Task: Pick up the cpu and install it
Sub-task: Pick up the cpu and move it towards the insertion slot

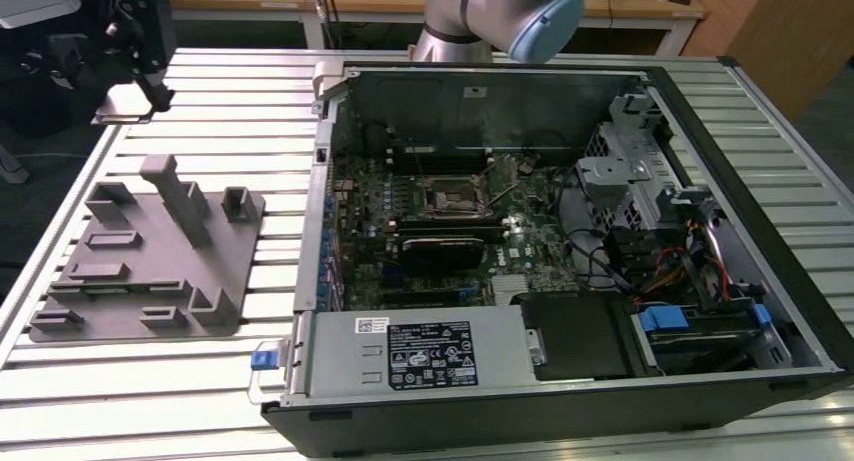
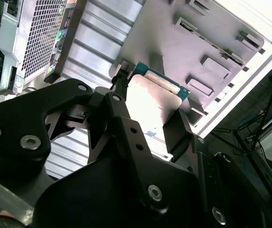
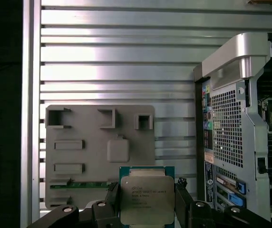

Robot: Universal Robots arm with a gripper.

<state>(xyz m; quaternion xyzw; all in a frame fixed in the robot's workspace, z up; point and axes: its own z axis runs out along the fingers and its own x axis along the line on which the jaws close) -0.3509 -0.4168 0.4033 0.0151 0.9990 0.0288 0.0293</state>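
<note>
The cpu (image 3: 147,199), a flat square chip with a silver metal top and a green border, sits between the two black fingers of my gripper (image 3: 147,192), which is shut on its opposite edges. In the second wrist view the cpu (image 2: 150,97) shows its shiny face, pinched by the gripper (image 2: 149,102) above the slatted table. In the first wrist view the chip hangs over the edge of the grey fixture plate (image 3: 98,152). The black-framed motherboard socket (image 1: 450,196) lies inside the open computer case (image 1: 561,251), well apart from the gripper.
The grey fixture plate (image 1: 147,261) with raised blocks lies on the slatted aluminium table (image 1: 254,91), to the exterior view's left of the case. A green strip (image 3: 79,185) rests in one fixture slot. The case's perforated rear panel (image 3: 226,133) stands beside the fixture. The arm's base (image 1: 494,16) is behind the case.
</note>
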